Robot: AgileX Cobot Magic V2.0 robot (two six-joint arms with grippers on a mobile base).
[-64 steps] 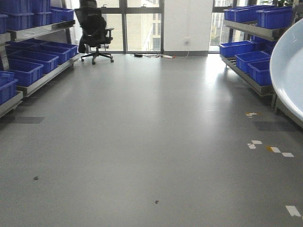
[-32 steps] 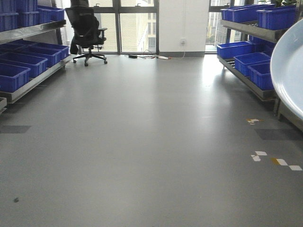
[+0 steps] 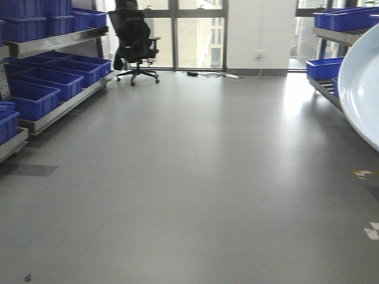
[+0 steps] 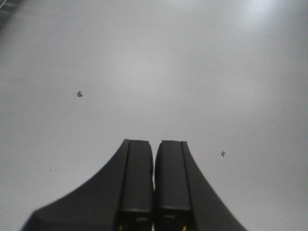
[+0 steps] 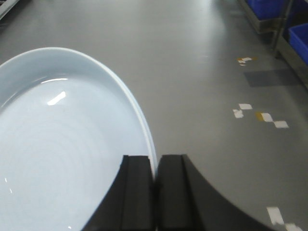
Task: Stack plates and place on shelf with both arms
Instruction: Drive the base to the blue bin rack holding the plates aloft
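My right gripper [image 5: 154, 163] is shut on the rim of a large pale bluish-white plate [image 5: 67, 144], held in the air above the grey floor. The same plate [image 3: 361, 83] shows tilted at the right edge of the front view. I can tell only one plate; a second one is not visible. My left gripper [image 4: 154, 149] is shut and empty, pointing down at bare grey floor. Neither arm shows in the front view.
Metal shelves with blue bins [image 3: 41, 83] run along the left, and more blue bins [image 3: 340, 21] stand on a shelf at the right. A black office chair [image 3: 136, 38] stands by the far windows. White tape marks [image 5: 257, 115] lie on the floor at the right.
The front view has swung: the left shelves and chair have shifted right and the right shelves slid partly out of frame. The plate stays at the right edge.
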